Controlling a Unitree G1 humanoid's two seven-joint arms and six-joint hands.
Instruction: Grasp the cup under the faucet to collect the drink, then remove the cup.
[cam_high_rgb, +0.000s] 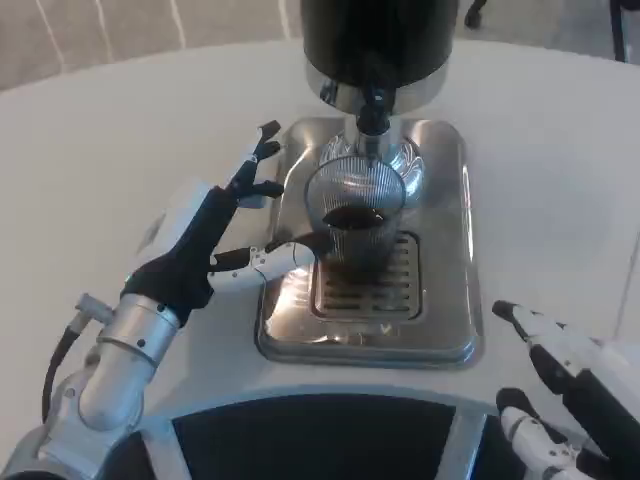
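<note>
One cup (354, 215) sat under the faucet (373, 112); the left hand (215, 235) reached it, fingers spread, while the right hand (560, 385) was spread, well apart.

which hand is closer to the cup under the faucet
Left. The left hand is right beside the cup, on its left, one finger reaching toward it. The right hand is raised above the table's near right edge, well clear of the tray.
</note>
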